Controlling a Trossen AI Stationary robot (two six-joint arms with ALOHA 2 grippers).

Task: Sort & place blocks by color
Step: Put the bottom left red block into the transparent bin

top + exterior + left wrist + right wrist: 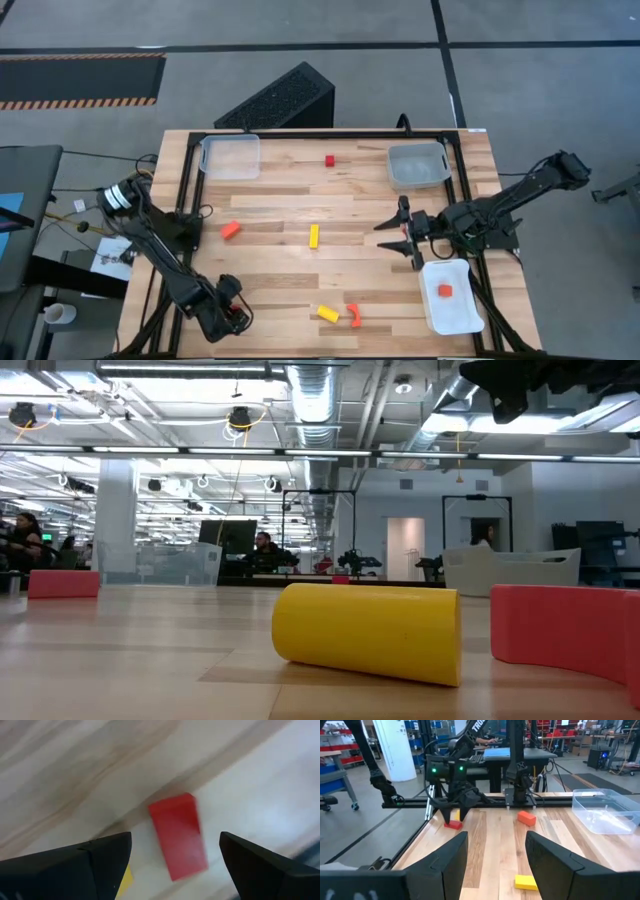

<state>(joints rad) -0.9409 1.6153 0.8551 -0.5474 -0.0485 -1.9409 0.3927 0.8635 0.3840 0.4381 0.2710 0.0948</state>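
The left hand [175, 865] hung low over the bench's [280, 215] near-left corner, fingers spread wide around a red block [179, 836], apparently not yet touching it. The right hand [403, 232] waited open and empty near the right edge, just beside a white tray [462, 318] holding an orange block [445, 290]. Other blocks lay scattered: a yellow bar [313, 236] mid-bench, another red block [329, 159] at the far side.
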